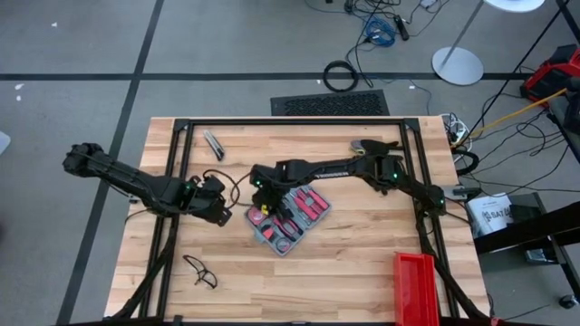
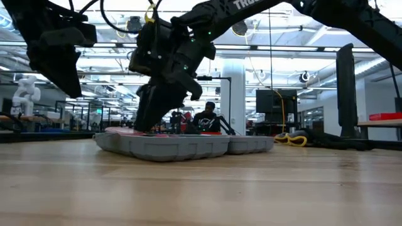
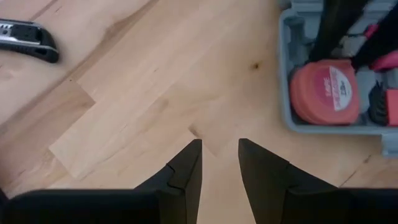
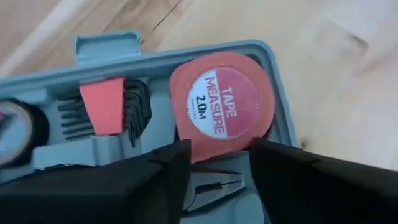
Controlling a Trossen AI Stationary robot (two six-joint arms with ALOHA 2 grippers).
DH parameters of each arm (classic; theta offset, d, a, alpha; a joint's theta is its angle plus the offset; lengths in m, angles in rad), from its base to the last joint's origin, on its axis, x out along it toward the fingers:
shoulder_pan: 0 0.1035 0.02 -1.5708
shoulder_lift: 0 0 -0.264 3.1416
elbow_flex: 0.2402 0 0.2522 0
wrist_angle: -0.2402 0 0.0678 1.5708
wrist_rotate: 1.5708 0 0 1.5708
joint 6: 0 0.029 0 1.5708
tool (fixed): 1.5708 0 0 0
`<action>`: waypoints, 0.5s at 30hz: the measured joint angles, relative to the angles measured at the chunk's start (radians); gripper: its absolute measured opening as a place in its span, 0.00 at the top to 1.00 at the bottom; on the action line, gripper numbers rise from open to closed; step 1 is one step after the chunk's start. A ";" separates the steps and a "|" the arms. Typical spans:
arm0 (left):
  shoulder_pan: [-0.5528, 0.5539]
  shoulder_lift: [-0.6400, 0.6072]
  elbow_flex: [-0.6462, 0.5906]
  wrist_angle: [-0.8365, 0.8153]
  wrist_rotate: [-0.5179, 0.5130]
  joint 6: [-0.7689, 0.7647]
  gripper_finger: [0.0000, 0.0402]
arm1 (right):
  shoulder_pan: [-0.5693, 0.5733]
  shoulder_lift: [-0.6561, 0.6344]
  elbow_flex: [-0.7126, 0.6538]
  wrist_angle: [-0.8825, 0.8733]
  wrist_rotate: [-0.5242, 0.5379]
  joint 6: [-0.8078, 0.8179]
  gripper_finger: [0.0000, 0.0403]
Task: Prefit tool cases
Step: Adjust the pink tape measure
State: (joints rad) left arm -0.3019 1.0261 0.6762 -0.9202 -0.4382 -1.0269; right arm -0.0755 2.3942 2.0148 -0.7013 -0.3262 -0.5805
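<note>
Wooden table (image 1: pixel 362 244) mid-room, open case (image 1: pixel 288 220) lying flat right under the right claw (image 4: pixel 214 163), its fingers parted around the red tape measure (image 4: pixel 222 104), left claw (image 3: pixel 219 163) just beside, slightly open, empty

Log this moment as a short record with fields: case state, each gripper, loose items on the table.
case: tool case lies open on the table, grey tray up
in tray: red tape measure, hex key set, pliers
right gripper: right gripper over the tray, fingers open on either side of the tape measure's edge
left gripper: left gripper low over bare wood beside the case, open, empty
loose items: utility knife, safety glasses, red bin at the near edge
</note>
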 joint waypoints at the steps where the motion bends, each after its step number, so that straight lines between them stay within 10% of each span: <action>1: -0.004 0.000 0.000 -0.002 -0.005 -0.010 0.72 | 0.008 0.003 0.000 0.005 0.017 -0.013 0.61; 15: -0.043 0.001 0.000 0.032 -0.032 -0.016 0.72 | 0.043 0.101 0.007 0.052 0.080 0.061 0.53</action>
State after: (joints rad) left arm -0.3446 1.0271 0.6762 -0.8885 -0.4704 -1.0424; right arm -0.0326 2.4955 2.0220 -0.6490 -0.2459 -0.5197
